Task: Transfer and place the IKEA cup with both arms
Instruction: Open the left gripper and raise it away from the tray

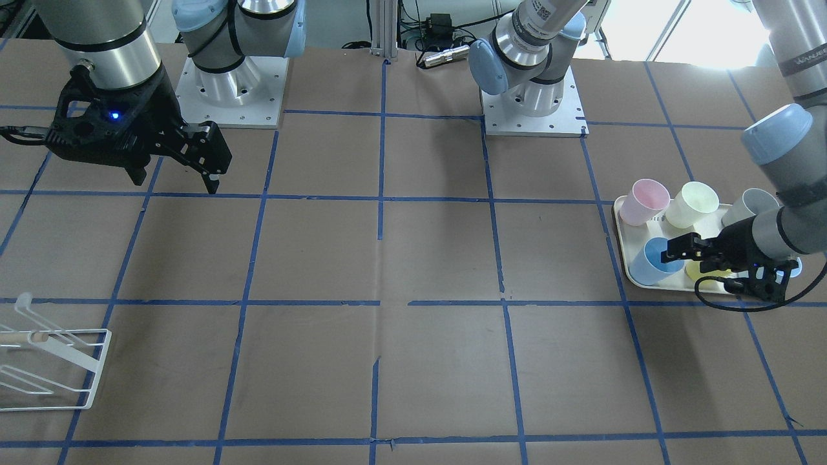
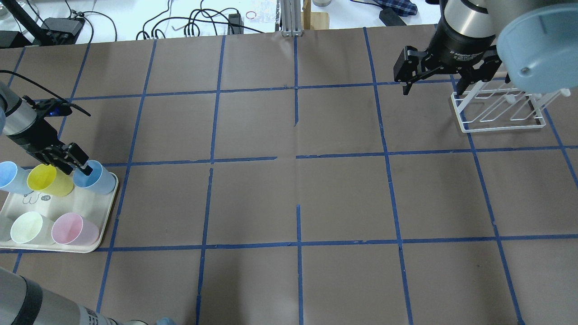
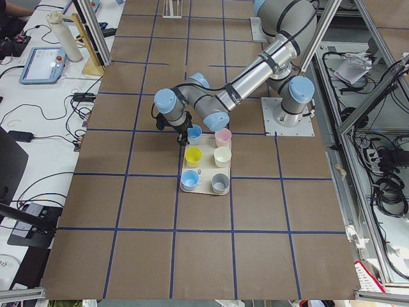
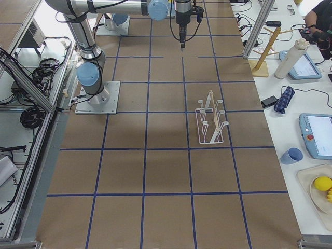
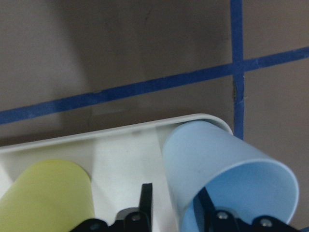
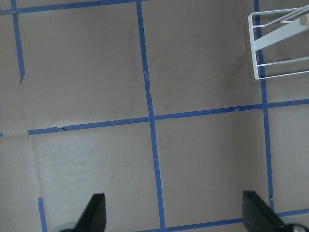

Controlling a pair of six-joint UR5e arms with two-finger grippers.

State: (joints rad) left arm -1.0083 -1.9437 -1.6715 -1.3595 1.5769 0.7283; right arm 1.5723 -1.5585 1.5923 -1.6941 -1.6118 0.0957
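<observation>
Looks barely begun: no lift, hand-over or placing yet, with the left gripper [image 2: 81, 168] mostly open astride the wall of the IKEA cup [image 2: 100, 180], one finger inside, one outside, seemingly not pinching. Shows that cup upright at a corner of the tray [image 2: 108, 212] beside the yellow cup [image 2: 47, 179], pale blue, tapered, handleless, deeper blue within. Leaves the right gripper [image 2: 433, 85] spread wide and empty, well apart from the tray.

The pale-blue IKEA cup [image 2: 101, 181] stands in the far right corner of the cream tray [image 2: 108, 203]. The left gripper [image 2: 79, 168] straddles its wall, one finger inside. A yellow cup [image 2: 49, 180] sits just beside it. Well apart from the tray, the right gripper [image 2: 432, 85] hangs spread wide beside a white wire rack [image 2: 496, 113].
</observation>
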